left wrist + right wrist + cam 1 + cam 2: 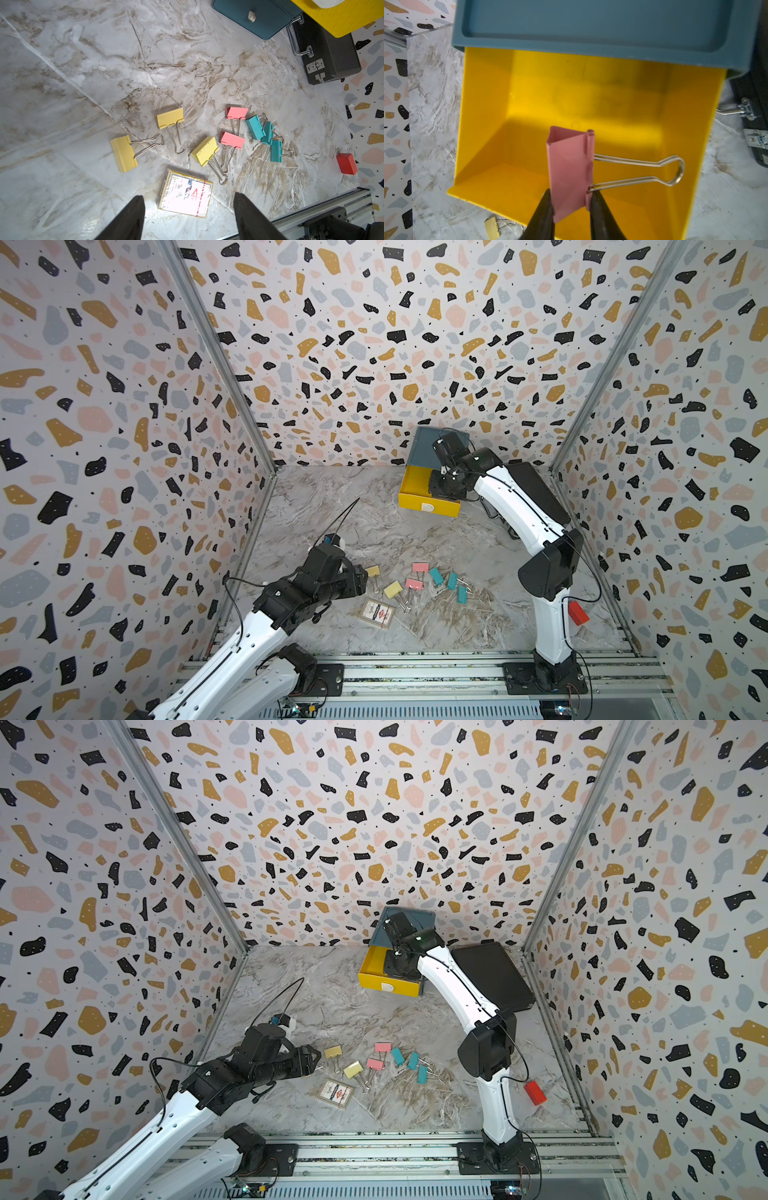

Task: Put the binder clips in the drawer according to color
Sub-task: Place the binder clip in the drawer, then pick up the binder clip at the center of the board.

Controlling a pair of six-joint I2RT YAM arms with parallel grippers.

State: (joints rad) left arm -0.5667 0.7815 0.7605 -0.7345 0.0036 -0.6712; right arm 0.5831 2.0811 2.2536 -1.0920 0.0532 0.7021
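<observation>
The drawer (420, 448) is a teal chest at the back; its yellow top drawer (571, 99) is pulled out and its floor shows bare. My right gripper (572, 192) hangs over that drawer, shut on a pink binder clip (569, 166) whose wire handles stick out sideways. On the table lie three yellow clips (123, 153) (170, 117) (204, 151), two pink clips (236, 112) (232, 140) and three teal clips (254, 127) (267, 133) (276, 151). My left gripper (189, 196) is open above the table, just left of the yellow clips (372, 571).
A printed card pack (185, 194) lies under the left gripper's open fingers. A red block (577, 612) sits at the right, near the right arm. A black briefcase (490, 973) lies right of the chest. An aluminium rail (415, 672) runs along the front edge.
</observation>
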